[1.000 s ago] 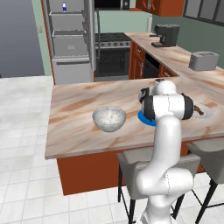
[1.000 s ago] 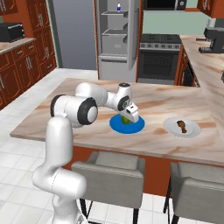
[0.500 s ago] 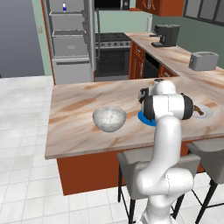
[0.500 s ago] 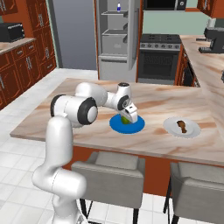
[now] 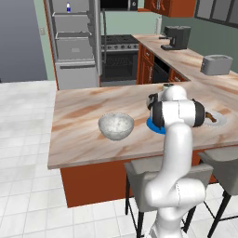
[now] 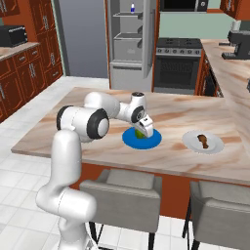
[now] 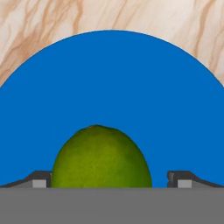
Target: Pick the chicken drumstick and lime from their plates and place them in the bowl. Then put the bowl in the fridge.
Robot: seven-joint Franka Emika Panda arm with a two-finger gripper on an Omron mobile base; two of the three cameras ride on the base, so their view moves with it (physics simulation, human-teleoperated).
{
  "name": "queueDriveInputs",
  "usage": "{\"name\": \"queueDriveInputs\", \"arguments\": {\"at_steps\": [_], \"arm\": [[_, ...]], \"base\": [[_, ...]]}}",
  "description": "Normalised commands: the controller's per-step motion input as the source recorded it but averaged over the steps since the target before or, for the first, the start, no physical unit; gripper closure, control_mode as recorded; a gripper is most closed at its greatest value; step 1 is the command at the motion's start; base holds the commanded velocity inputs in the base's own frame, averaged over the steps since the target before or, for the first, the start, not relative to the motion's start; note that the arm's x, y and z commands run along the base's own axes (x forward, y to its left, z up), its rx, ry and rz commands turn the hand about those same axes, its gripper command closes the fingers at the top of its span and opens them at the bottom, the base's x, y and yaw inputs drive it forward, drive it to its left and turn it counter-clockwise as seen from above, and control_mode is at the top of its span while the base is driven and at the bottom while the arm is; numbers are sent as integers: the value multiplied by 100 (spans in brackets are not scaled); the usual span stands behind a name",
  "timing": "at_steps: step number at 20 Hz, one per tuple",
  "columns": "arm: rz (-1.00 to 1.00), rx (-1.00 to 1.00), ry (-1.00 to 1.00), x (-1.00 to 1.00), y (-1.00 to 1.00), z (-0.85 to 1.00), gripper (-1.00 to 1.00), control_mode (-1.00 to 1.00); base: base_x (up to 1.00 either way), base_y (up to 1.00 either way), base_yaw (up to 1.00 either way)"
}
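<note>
Got my pincer (image 7: 111, 181) wide open straddling the lime (image 7: 101, 157) on the blue plate (image 7: 112, 87), so closing should grab it for the bowl (image 5: 116, 126).

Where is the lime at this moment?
The lime sits on the blue plate between the open gripper's fingertips in the hand view; in the right base view, that plate lies left of the drumstick's plate.

Flat, even rendered light — bright everywhere, no visible lamp or glare. The marble counter (image 6: 97, 124) shows only a faint sheen; shadows under it, toward six o'clock, are soft and weak. The base views are sharp edge to edge, without distortion. Up close the lime (image 7: 101, 157) and blue plate (image 7: 112, 87) look slightly soft — shaded gently, no hard highlights.
</note>
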Motion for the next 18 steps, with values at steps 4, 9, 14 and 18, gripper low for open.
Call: {"name": "queueDriveInputs", "arguments": {"at_steps": [4, 9, 14, 18], "arm": [[0, 1, -2, 0, 0, -26, -100, -100], [0, 5, 0, -10, 7, -25, 100, -100], [0, 7, -2, -10, 3, -3, 100, -100], [0, 5, -8, -28, 2, 25, 100, -100]], "base": [[0, 0, 0], [0, 0, 0], [0, 0, 0], [0, 0, 0]]}}
